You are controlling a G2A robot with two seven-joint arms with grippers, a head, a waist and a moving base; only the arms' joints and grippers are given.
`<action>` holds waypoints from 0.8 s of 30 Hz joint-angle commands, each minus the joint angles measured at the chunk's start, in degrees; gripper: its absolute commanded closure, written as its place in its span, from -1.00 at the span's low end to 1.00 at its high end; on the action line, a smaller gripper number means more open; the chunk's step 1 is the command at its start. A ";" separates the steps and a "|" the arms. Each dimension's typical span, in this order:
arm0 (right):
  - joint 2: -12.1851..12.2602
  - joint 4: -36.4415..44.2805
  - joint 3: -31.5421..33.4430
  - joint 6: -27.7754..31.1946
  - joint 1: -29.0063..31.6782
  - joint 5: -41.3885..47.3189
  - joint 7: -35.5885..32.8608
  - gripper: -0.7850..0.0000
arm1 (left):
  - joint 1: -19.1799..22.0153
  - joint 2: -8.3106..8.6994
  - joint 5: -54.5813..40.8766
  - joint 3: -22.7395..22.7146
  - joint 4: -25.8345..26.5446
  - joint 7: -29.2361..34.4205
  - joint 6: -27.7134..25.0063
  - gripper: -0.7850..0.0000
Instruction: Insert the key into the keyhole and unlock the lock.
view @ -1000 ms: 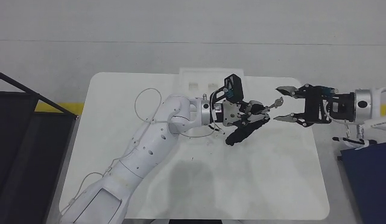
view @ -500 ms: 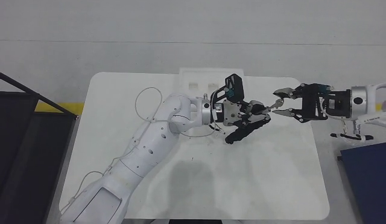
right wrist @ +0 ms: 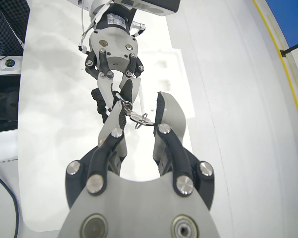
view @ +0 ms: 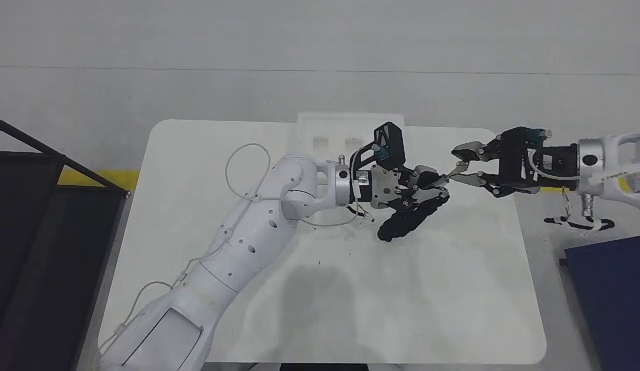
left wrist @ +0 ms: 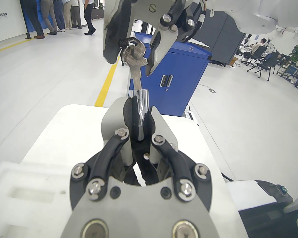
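- Key [left wrist: 135, 55] sits blade-first in the lock [left wrist: 142, 105], its head and ring sticking out between the right gripper's [right wrist: 140, 108] fingers [right wrist: 168, 110].
- Those fingers are parted, one on each side of the key head and not clamped on it. One pad looks to be brushing the key ring.
- Left gripper [left wrist: 139, 115] has its fingers [left wrist: 109, 117] squeezed tight on the chrome lock barrel, and the keyhole end pokes out past the fingertips.
- Both grippers meet tip to tip above the white tabletop [view: 250, 191].
- Foam tray [view: 330, 131] lies on the tabletop, off to one side of the left gripper's fingers.
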State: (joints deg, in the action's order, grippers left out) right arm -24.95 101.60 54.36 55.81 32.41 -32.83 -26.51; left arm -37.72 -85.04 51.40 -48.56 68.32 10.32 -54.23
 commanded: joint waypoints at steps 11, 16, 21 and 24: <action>0.10 2.84 -1.06 -7.81 -1.20 12.73 -16.35 1.00 | 0.11 -0.05 0.50 0.27 -0.19 -0.63 0.19 1.00; 0.41 4.78 -0.49 -14.66 -1.60 17.70 -23.35 1.00 | -0.04 -0.05 0.52 0.39 -0.09 -0.73 0.37 1.00; 0.75 5.84 0.83 -18.05 -1.41 21.99 -26.67 -1.00 | -0.07 -0.05 0.46 0.45 0.00 -0.67 0.46 1.00; 0.99 5.54 1.92 -18.39 -1.00 23.89 -26.75 -1.00 | -0.08 -0.04 0.38 0.48 0.02 -0.64 0.35 1.00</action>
State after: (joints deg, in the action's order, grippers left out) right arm -24.04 107.31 55.90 37.44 31.29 -9.39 -53.30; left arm -37.80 -85.08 51.81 -48.08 68.35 9.68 -53.84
